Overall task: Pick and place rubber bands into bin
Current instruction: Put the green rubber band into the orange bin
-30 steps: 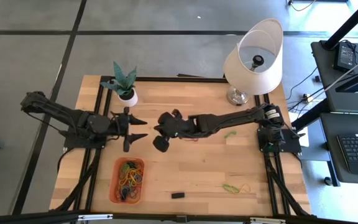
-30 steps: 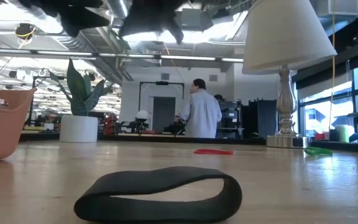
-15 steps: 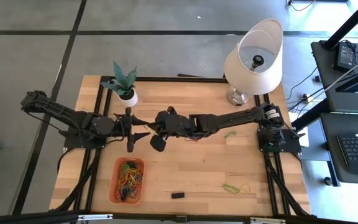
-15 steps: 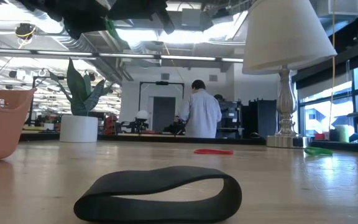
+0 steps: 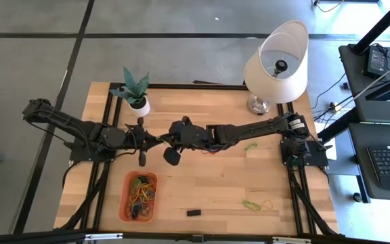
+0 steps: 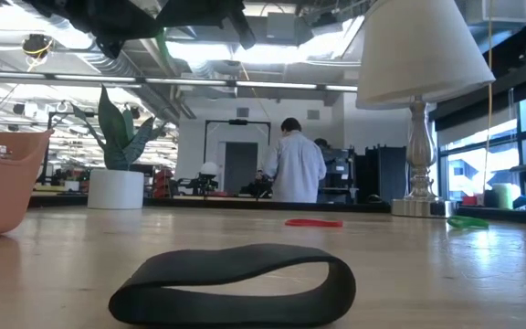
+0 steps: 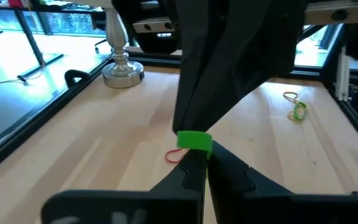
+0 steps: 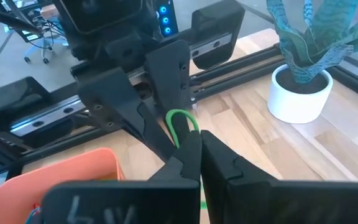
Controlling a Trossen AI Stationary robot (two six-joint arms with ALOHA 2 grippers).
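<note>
Passing a green rubber band (image 8: 180, 122) from one arm to the other looks to be the step in hand: above the middle of the surface (image 5: 208, 196), the left hand (image 5: 160, 140) and the right hand (image 5: 168, 140) meet tip to tip in the air, each clamped shut on that same green loop. The left wrist view shows the band as a short green strip pinched where the two pairs of fingers cross. To do this well, I judge the right hand should let go only once the left grip is sure, and open slowly so the stretchy loop does not snap away. The left arm should then draw straight back and carry it to the bin (image 5: 126, 200), which sits on the near left of the surface below the two hands, already holding a tangle of coloured bands. Other bands lie well apart: a green one (image 5: 250, 146) near the lamp (image 5: 275, 64) and another (image 5: 252, 204) toward the near right edge.
</note>
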